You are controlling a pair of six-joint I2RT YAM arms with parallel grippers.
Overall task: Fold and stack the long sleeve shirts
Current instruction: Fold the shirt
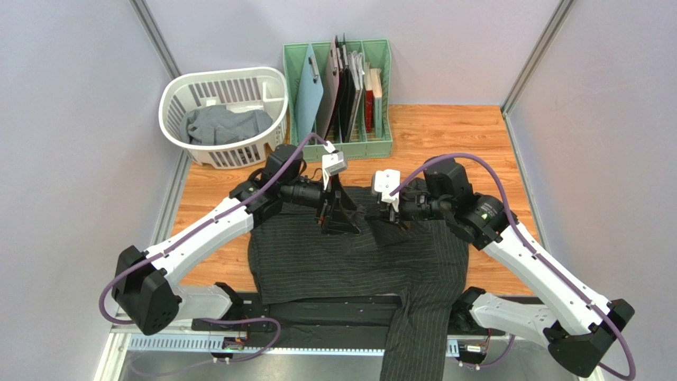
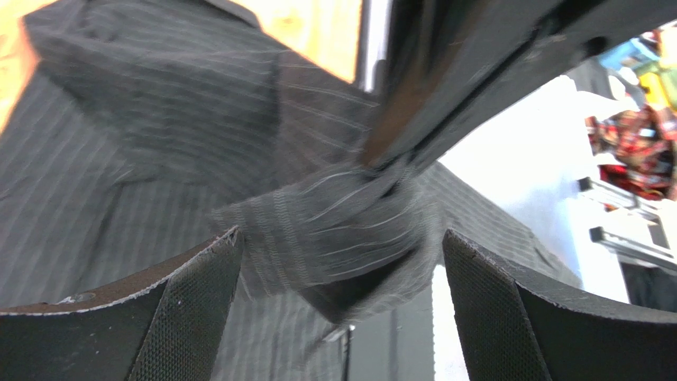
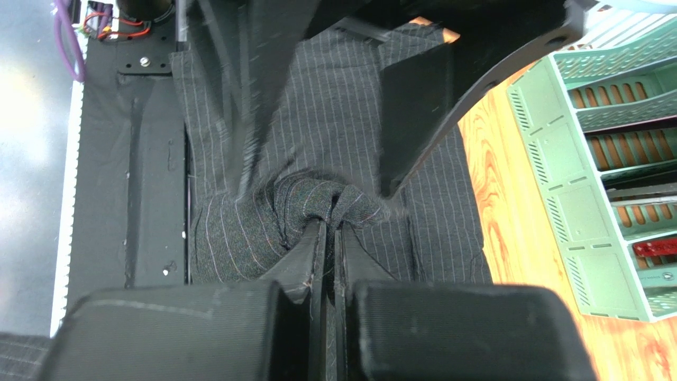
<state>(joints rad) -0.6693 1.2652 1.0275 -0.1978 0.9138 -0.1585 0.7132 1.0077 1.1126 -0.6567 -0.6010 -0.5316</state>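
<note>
The black pinstriped shirt (image 1: 350, 262) lies spread on the table, with one sleeve hanging over the near edge. My right gripper (image 1: 391, 216) is shut on a bunched fold of it (image 3: 330, 208) at the shirt's far edge, holding the fold high above the table. My left gripper (image 1: 340, 221) is open right beside it, its fingers (image 2: 191, 309) spread on either side of the same raised fold (image 2: 334, 230) without gripping it. The plain grey shirt (image 1: 226, 123) lies crumpled in the white basket.
The white laundry basket (image 1: 171, 95) stands at the far left. The green rack (image 1: 342, 149) with boards and folders stands at the far middle, close behind both grippers. Bare wooden table (image 1: 461, 135) shows to the right of the rack.
</note>
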